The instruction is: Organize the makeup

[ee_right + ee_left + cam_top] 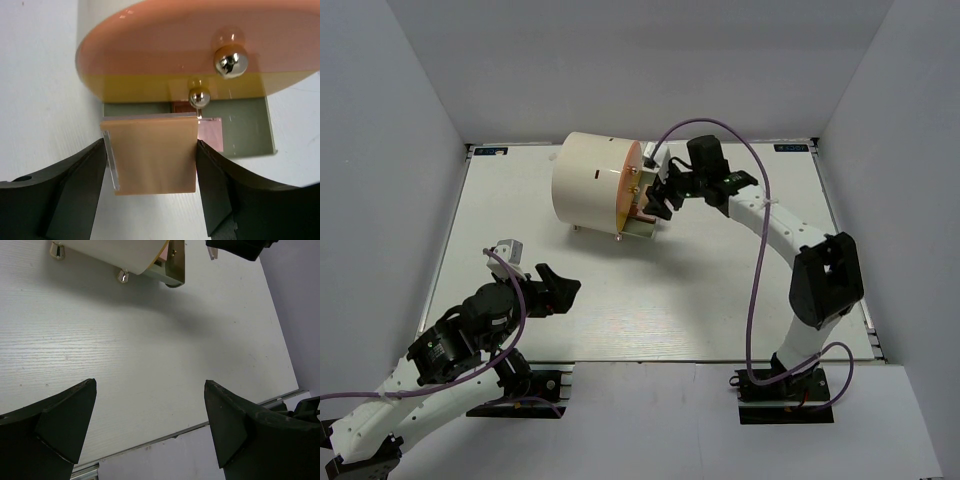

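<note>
Two tools operating over the desk (720, 300).
Right tool (151, 167) is gripping the beige rectangular piece (155, 155) by its side edges at the cream cylinder (590, 185) drawer (250, 131); left tool (150, 386) is hovering wide open.

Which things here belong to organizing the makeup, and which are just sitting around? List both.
Job: beige rectangular piece, held between the right fingers; pink square in the open drawer; cream cylinder that the drawer belongs to.
Just about: left fingers, open above the table; purple cables.
</note>
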{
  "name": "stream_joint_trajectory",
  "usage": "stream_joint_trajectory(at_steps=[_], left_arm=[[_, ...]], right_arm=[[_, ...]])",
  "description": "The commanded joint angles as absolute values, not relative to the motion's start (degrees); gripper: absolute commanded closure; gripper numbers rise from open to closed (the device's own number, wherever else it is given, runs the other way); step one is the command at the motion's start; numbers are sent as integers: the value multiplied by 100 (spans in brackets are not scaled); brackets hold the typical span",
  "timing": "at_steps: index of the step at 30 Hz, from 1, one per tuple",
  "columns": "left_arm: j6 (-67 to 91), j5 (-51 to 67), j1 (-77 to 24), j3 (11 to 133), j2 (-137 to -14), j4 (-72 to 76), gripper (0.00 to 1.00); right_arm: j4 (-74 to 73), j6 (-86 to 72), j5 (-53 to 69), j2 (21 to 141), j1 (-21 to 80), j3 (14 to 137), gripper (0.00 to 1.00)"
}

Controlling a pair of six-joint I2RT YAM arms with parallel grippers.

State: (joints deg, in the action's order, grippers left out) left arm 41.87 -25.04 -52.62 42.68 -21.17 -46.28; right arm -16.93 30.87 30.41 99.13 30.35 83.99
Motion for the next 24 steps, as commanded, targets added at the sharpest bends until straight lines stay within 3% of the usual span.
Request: stream_joint_trajectory(at_steps=[1, 8, 11, 13, 18, 24], left_arm=[[4184, -2558, -5273, 4236, -2162, -4614, 2], [4184, -2584, -5273, 4245, -2197, -4623, 2], [4192, -2610, -5273, 4245, -2188, -4632, 2], [4201, -2619, -5273, 4245, -2171, -4632, 2], [4201, -2654, -5273, 4245, -2171, -4623, 2], [4245, -2979, -5273, 4289, -2399, -4527, 6]], right_arm=[[-591, 2277, 3138, 10238, 3120, 8587, 63], [463, 1706, 3032, 10678, 3217, 8430, 52], [624, 1600, 3023, 10766, 3217, 8350, 37], [650, 1608, 3006, 10767, 3217, 8288, 20], [694, 1714, 3041, 10591, 3164, 8069, 18], [571, 1688, 3076, 10293, 3147, 7954, 25]])
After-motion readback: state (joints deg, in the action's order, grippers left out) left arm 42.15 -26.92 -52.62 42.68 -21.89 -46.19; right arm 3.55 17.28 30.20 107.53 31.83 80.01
